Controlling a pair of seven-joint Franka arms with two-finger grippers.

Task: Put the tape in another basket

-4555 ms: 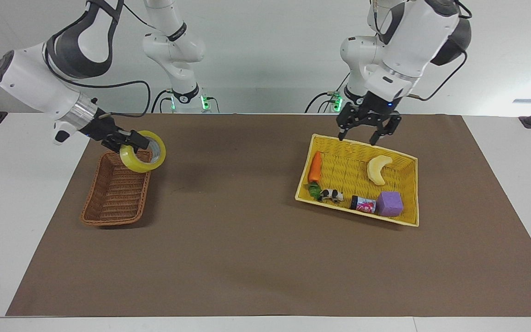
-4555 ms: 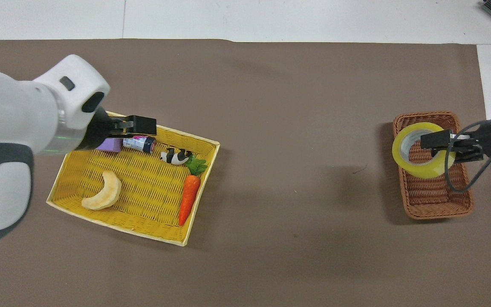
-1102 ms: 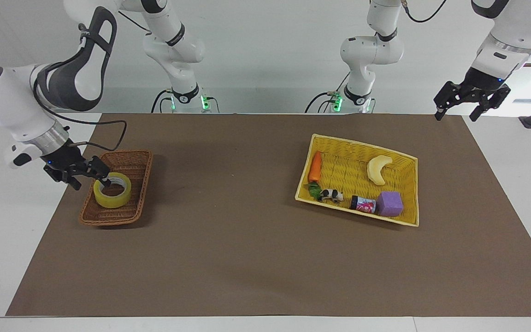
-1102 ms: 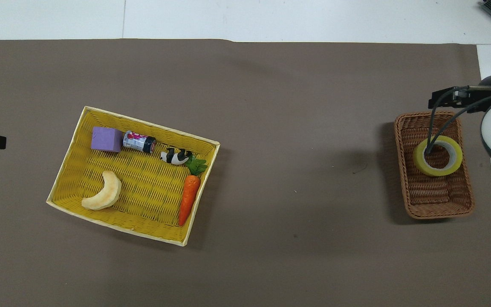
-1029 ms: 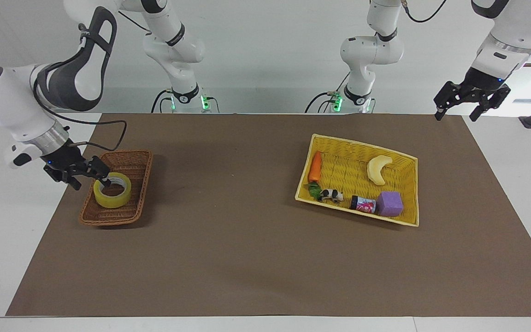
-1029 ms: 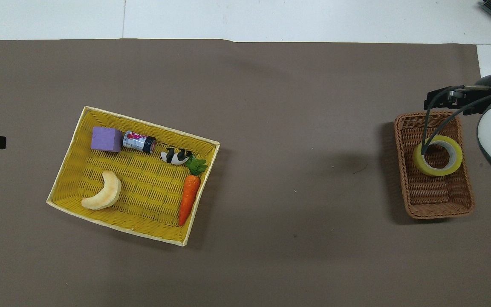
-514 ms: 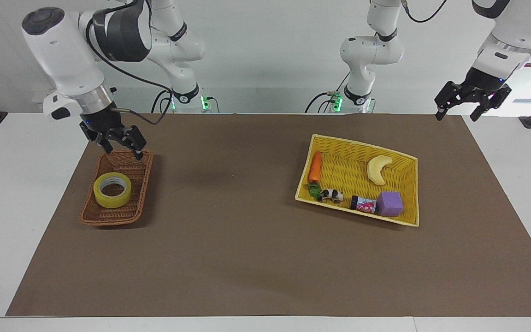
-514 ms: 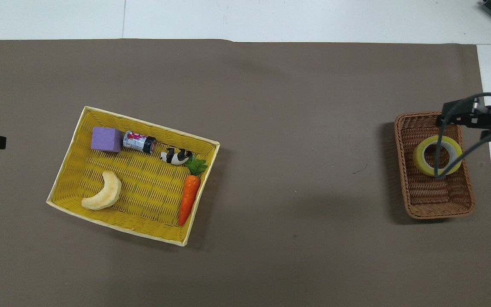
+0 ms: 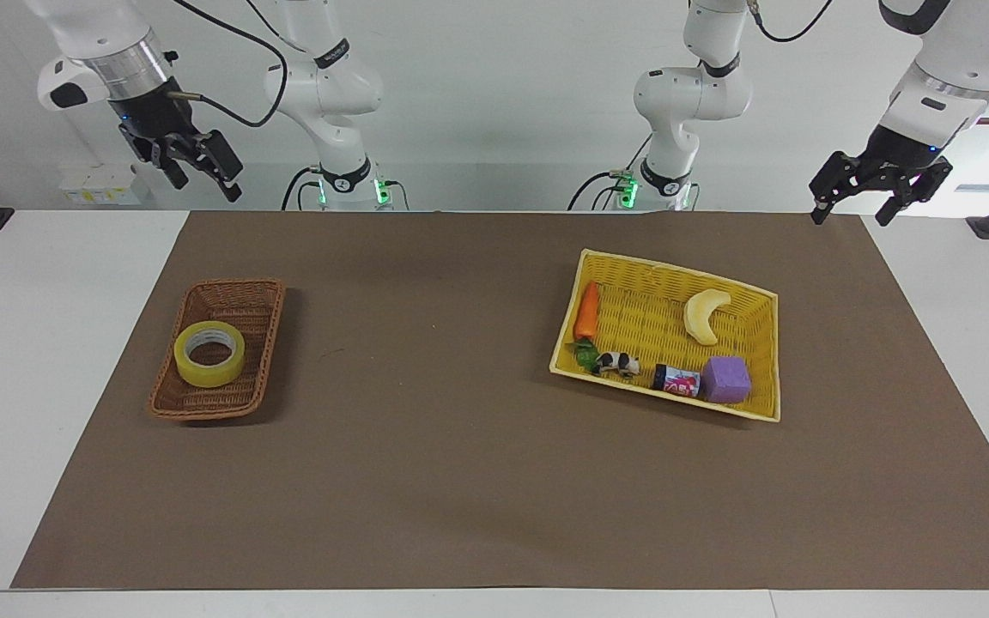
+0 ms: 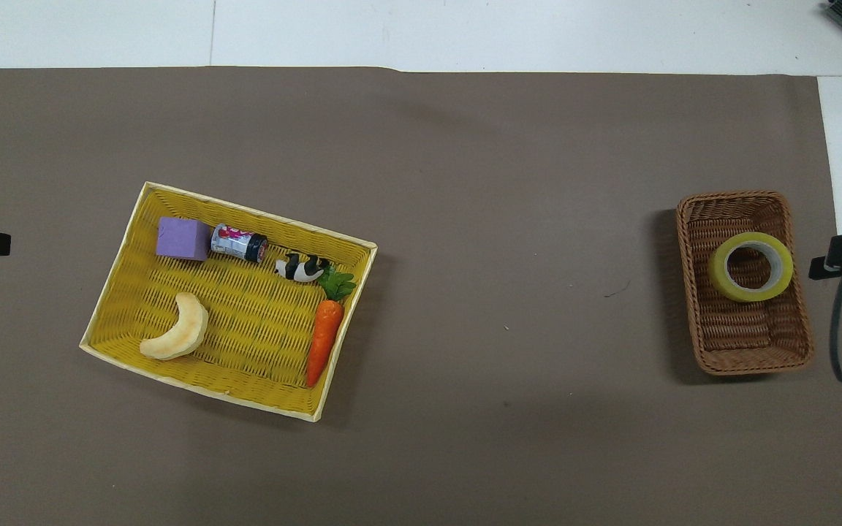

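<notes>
Translucent yellowish tape roll [image 9: 209, 354] lay flat in the small brown wicker basket [image 9: 247, 296], at 9 o'clock in the facing view. Right gripper [image 9: 190, 166] hung high at 11, released; left gripper [image 9: 877, 184] waited at 2, released. Judged: placement done, only retreat clear.

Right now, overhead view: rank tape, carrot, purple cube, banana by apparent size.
1. tape
2. carrot and banana, too alike in apparent size to rank
3. purple cube
</notes>
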